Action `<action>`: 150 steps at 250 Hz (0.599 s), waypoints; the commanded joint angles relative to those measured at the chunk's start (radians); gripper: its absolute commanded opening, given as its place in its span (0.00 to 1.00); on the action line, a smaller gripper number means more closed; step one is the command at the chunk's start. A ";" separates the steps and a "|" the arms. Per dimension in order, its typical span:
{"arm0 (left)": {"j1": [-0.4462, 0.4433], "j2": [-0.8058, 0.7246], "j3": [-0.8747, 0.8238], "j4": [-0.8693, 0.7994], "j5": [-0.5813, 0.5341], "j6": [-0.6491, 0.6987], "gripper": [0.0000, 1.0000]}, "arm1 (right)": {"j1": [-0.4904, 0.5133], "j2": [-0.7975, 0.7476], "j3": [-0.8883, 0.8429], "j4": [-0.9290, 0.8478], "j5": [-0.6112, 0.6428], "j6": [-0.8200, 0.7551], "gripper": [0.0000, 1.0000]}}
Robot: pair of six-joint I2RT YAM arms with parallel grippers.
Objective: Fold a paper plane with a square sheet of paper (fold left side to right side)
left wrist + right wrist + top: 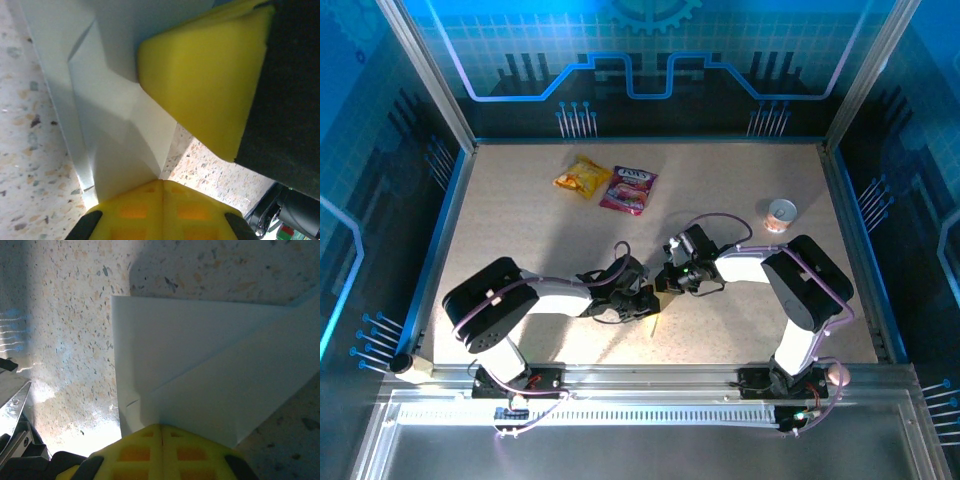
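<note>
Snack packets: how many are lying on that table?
2. The yellow snack packet lies near the far edge; the pink snack packet sits beside it, on its right.

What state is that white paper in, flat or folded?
Folded. The right wrist view shows the paper with a diagonal flap lying over another layer; the left wrist view shows creases and overlapping layers.

On the speckled beige surface [520, 230], a crinkled yellow snack packet [582, 177] is lying just left of a pink snack packet [628, 189], a small round white cup [781, 213] well to its right, creased white paper [200, 365] nearside of it.
</note>
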 commanded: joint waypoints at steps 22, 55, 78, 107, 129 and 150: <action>-0.022 0.012 -0.026 -0.030 0.004 0.005 0.00 | 0.009 0.067 -0.003 -0.120 0.088 -0.005 0.00; -0.039 -0.009 -0.057 -0.030 0.004 -0.007 0.00 | 0.009 0.080 0.009 -0.143 0.096 -0.013 0.00; -0.057 -0.025 -0.076 -0.029 0.001 -0.018 0.00 | 0.009 0.086 0.013 -0.153 0.100 -0.016 0.00; -0.076 -0.048 -0.094 -0.032 -0.003 -0.029 0.00 | 0.008 0.096 0.020 -0.165 0.104 -0.023 0.00; -0.093 -0.059 -0.100 -0.049 -0.011 -0.034 0.00 | 0.008 0.104 0.024 -0.170 0.106 -0.023 0.00; -0.114 -0.067 -0.103 -0.064 -0.020 -0.039 0.00 | 0.008 0.106 0.026 -0.171 0.107 -0.024 0.00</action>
